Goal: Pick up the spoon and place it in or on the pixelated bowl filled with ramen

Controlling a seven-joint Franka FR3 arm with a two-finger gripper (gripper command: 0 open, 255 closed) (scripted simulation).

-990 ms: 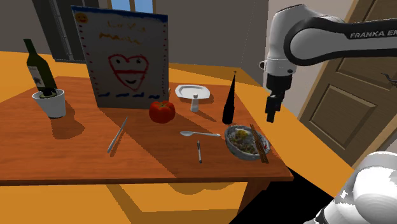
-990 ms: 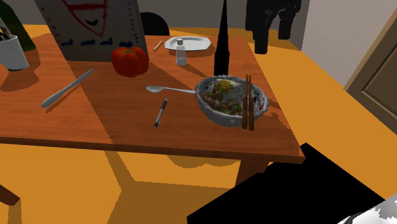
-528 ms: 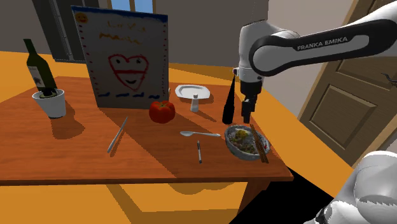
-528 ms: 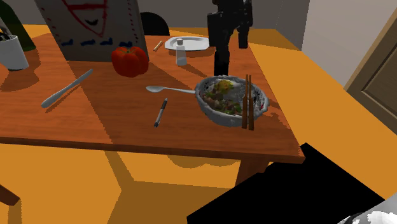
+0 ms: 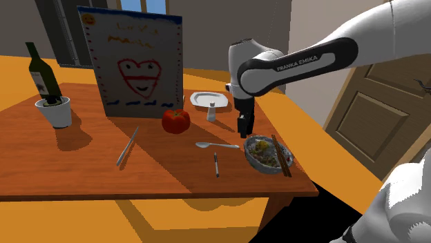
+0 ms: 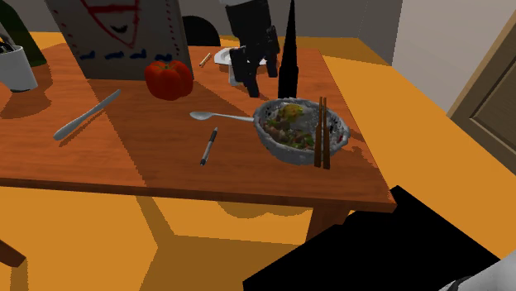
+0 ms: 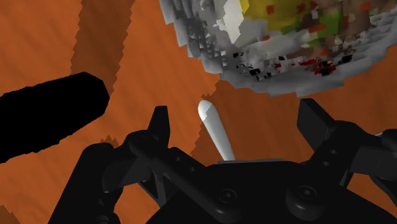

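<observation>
Gripper (image 7: 236,118) released, fingers spread, poised low over the bench (image 5: 69,166). The handle of the spoon (image 7: 215,127) lies flat between the fingers and touches neither.

Tight sides: the bowl (image 6: 281,149) of ramen stands just beside the gripper, close to the handle's tip, and a black bottle (image 6: 289,50) stands upright close on another side. The bench edge runs just past the bowl, on its side away from the gripper, with orange floor (image 6: 430,124) beyond.

Open room: bare bench spreads from the gripper past the spoon's head toward the knife (image 5: 127,146).

Count:
- one spoon
- one bowl
- two chopsticks (image 6: 321,132) laid across the bowl
- one pen (image 5: 216,164)
- one knife
- one tomato (image 5: 176,121)
- one plate (image 5: 207,99)
- one shaker (image 5: 212,112)
- one card (image 5: 135,62)
- two bottles, the second a wine bottle (image 5: 43,76) behind a cup (image 5: 56,110), well apart from the gripper
</observation>
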